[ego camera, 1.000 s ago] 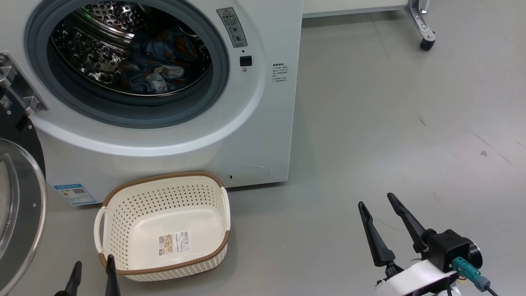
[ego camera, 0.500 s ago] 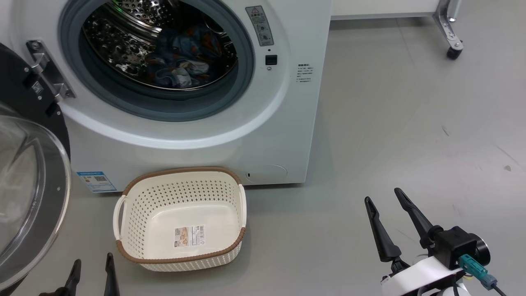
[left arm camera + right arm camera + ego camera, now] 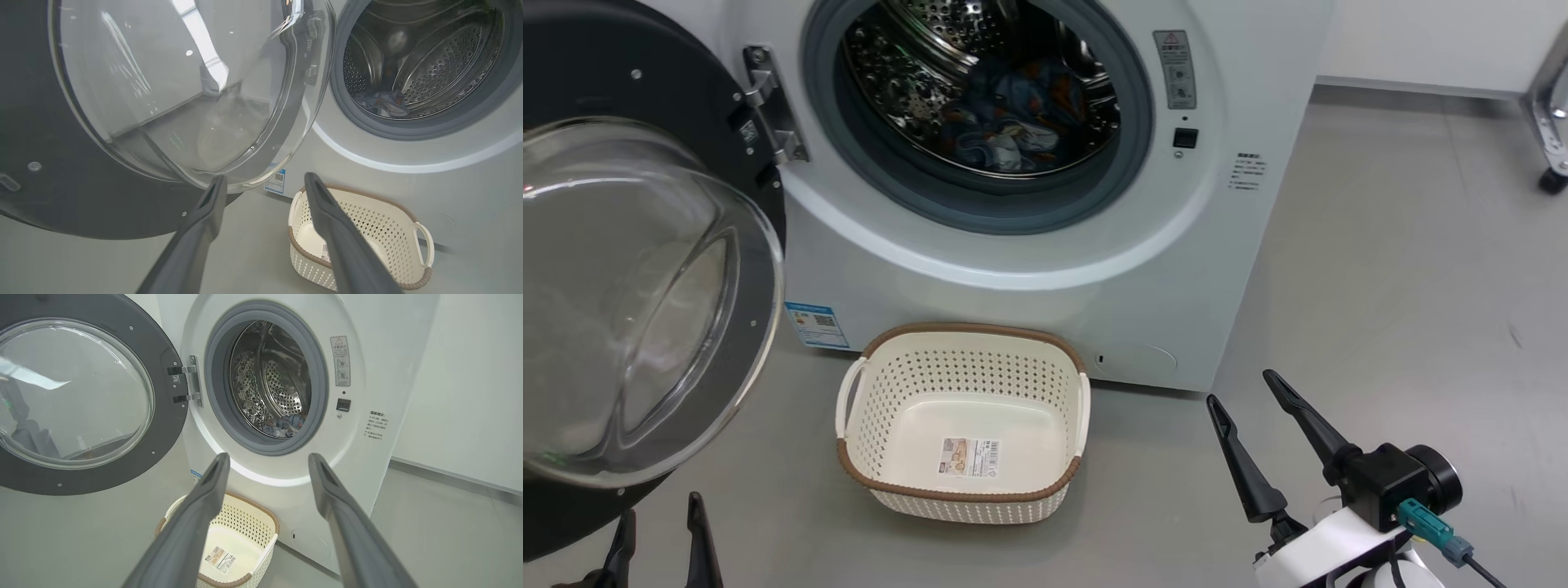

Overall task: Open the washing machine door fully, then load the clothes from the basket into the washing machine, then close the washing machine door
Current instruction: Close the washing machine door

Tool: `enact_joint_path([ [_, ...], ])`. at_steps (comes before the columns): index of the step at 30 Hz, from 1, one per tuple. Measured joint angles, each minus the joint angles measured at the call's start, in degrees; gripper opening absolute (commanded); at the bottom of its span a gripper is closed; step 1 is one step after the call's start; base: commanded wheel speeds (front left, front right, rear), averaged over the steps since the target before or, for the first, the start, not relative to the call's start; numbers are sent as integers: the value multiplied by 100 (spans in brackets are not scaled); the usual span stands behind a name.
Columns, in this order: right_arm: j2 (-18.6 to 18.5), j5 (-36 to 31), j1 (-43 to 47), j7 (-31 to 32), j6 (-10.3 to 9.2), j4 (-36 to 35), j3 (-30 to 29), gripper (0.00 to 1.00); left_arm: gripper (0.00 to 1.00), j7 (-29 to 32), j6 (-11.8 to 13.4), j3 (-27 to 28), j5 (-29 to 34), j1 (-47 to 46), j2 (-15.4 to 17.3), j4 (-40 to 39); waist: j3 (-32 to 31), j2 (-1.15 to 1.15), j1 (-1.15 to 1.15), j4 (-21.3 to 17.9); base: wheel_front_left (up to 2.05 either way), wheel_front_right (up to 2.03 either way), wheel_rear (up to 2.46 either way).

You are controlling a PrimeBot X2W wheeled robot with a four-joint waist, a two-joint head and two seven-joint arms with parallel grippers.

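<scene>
Door (image 3: 637,286) is what is left to handle: it is swung wide on its hinge (image 3: 768,106), left of the washer (image 3: 1029,302) opening. It looks stiff and probably weighty, with a glossy rim and slick bulging glass. Pushing the rim's far edge, away from the hinge, should swing it easiest. Clothes (image 3: 1013,122) lie in the drum; the basket (image 3: 968,329) sits empty on the floor. Left gripper (image 3: 660,523), below the door, and right gripper (image 3: 1241,390) are both spread, holding nothing.
</scene>
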Motion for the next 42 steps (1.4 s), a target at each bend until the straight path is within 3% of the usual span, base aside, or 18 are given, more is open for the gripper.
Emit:
enact_joint_path([
  [16, 2, 35, -81, 0, 0, 60, 257, 100, 100, 0, 459, -283, 277, 177, 0, -619, -222, 0, 0, 1216, 0, 0, 0],
  [21, 1, 42, -237, 0, 0, 92, 543, 100, 100, 0, 730, -162, 276, 302, 2, -876, -218, 0, 0, 1566, 0, 0, 0],
  [26, -22, 62, -454, 0, 0, 155, 715, 100, 100, 0, 947, -118, 212, 369, 2, -1074, -158, 0, 0, 1780, 0, 0, 0],
  [34, -40, 159, -559, 0, 0, 253, 839, 100, 100, 0, 1074, -107, -26, 520, 2, -1201, -107, 0, 0, 1864, 0, 0, 0],
  [35, -41, 168, -563, 0, 0, 261, 845, 100, 77, 0, 1079, -100, -153, 521, 2, -1207, -107, 0, 0, 1865, 0, 0, 0],
  [36, -41, 171, -564, 0, 0, 269, 847, 100, 23, 0, 1081, -99, -381, 521, 2, -1210, -108, 0, 0, 1865, 0, 0, 0],
  [37, -41, 175, -567, 0, 0, 274, 846, 100, 0, 0, 1092, -80, -593, 521, 0, -1212, -109, 0, 0, 1865, 0, 0, 0],
  [42, -41, 219, -570, 0, 0, 309, 786, 100, 0, 0, 1183, 332, -1260, 521, -2, -1259, -128, 0, 0, 1858, 0, 0, 0],
])
